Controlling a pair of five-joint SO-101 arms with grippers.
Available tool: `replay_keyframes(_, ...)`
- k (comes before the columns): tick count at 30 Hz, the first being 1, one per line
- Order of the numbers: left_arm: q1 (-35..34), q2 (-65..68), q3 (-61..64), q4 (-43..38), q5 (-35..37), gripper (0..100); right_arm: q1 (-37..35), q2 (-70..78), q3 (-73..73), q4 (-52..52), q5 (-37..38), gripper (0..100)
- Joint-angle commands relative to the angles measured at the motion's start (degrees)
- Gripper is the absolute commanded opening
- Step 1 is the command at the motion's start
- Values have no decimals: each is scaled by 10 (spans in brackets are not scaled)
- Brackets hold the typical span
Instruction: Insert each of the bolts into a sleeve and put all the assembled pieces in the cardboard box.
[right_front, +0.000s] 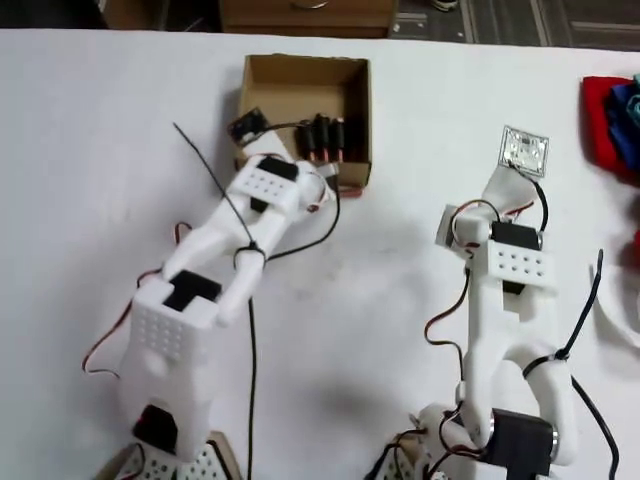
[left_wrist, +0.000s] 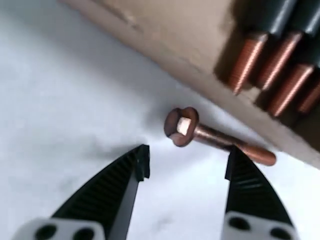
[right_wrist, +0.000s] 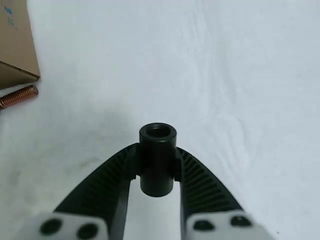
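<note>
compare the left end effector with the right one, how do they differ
The left end effector is open and empty; the right end effector is shut on a black sleeve. The left one is by the cardboard box, a loose copper bolt just ahead of it; the right one is over bare table, farther off. Both have black ribbed fingers.

right gripper (right_wrist: 157, 172) clamps an upright black sleeve (right_wrist: 157, 159).
</note>
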Motion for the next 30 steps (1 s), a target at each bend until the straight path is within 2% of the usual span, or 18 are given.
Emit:
replay_keyframes(1, -12, -4, 0, 49, -7, 253, 6, -33, -4, -8, -6, 21)
replay_keyframes(8, -11, -4, -76, 153, -7, 254, 6, -33, -4, -8, -6, 21)
replay_keyframes(12, -11, 0, -145, 177, -7, 255, 6, -33, -4, -8, -6, 21)
replay_keyframes(18, -11, 3, -182, 172, -4, 255, 6, -33, -4, -8, -6, 21)
replay_keyframes(30, -14, 3, -116, 97, 45, 255, 6, -33, -4, -7, -6, 21)
